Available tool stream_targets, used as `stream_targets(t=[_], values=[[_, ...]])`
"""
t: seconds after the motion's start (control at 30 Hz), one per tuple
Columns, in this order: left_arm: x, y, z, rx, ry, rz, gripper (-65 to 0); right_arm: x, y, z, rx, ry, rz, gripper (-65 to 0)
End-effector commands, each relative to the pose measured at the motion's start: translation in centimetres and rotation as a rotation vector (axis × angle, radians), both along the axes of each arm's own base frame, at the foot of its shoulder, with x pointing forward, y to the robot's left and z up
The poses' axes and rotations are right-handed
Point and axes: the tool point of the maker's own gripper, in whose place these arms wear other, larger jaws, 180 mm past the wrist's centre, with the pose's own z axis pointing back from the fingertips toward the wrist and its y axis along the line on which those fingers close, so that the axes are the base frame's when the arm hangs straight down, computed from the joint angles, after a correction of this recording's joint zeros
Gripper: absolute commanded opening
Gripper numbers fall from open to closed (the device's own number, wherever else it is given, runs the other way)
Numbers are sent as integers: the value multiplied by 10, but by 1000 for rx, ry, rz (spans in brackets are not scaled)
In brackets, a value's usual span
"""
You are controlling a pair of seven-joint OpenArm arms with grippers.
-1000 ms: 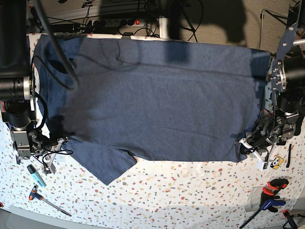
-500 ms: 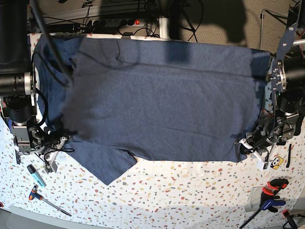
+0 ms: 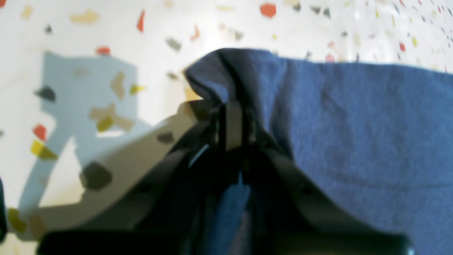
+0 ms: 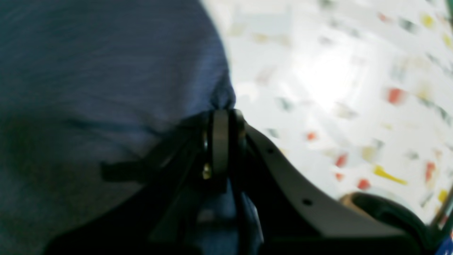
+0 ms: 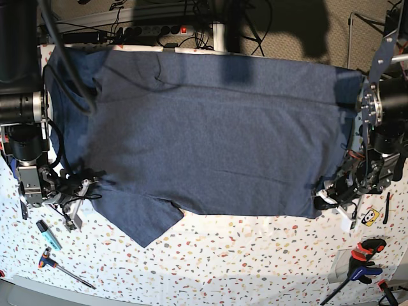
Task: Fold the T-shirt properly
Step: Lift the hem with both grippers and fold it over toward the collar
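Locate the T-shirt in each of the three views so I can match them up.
Base view: the T-shirt spreads flat across most of the picture, both near corners pinched.
Left wrist view: it fills the right half, its corner bunched in the shut left pincer.
Right wrist view: it fills the left half, its edge nipped in the shut right pincer.
Shared landmark: the speckled tabletop.

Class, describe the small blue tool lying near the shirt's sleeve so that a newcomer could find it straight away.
Start at the big navy T-shirt spread over the speckled table. Follow its sleeve toward the near corner on the right arm's side, just past the right gripper. There lies the light blue tool, short and stubby, unlike the long-shafted screwdriver beside it.
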Motion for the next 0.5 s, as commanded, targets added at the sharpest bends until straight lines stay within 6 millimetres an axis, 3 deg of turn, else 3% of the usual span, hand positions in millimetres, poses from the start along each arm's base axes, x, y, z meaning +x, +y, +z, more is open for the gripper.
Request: stream_targets(t=[0.0, 0.13, 0.3, 0.47], values=[[22, 7, 31, -5, -81, 15, -650, 21, 0, 28, 8, -76, 10, -650], [34, 6, 50, -3, -116, -3, -650, 29, 2, 41, 37, -117, 3, -650], [48, 5, 76, 39, -118, -44, -650, 35, -9, 63, 44, -154, -12, -650], [40, 4, 65, 17, -84, -41, -650, 23, -18, 64, 60, -165, -9, -650]])
